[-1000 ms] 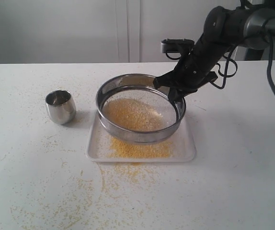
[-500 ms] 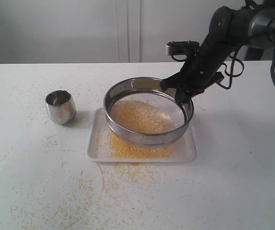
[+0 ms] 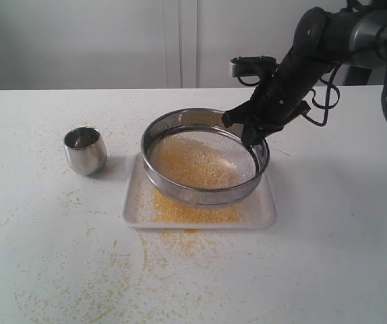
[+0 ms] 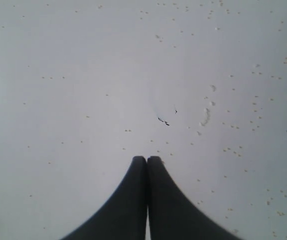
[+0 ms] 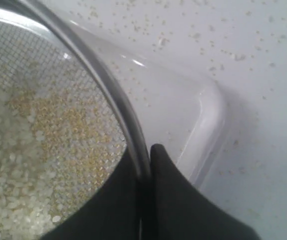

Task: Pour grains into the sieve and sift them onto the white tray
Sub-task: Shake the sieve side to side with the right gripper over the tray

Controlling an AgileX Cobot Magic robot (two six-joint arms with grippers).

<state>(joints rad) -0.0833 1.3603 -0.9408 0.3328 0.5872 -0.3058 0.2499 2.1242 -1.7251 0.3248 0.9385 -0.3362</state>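
Farthest left, the left gripper [image 4: 147, 162] hangs over the white table [image 4: 83, 75], its jaws pressed flat together with nothing between them. In the exterior view we find a small steel cup [image 3: 85, 150] standing upright on the table at about nine o'clock from the sieve [image 3: 200, 194], well apart from it and just clear of the white tray [image 3: 266, 217].

The tray lies flat near the table's middle. The sieve sits over it and covers most of it, with the tray's rim showing at three, six and nine o'clock. We think the sieve is held slightly off the tray, though the view does not settle whether the mesh touches it. The grains [image 3: 192, 162] lie in a pale yellow bed on the mesh, and the right wrist view shows coarser whitish ones mixed with small yellow ones. A yellow layer also lies on the tray under the sieve's six o'clock side, and more is strewn over the table beyond the tray from six to seven o'clock.

At right, the right gripper [image 3: 251, 137] reaches down from its dark arm [image 3: 315, 47] and is clamped on the sieve's steel rim at about two o'clock. One jaw is inside the ring and the other outside, above the tray's corner.
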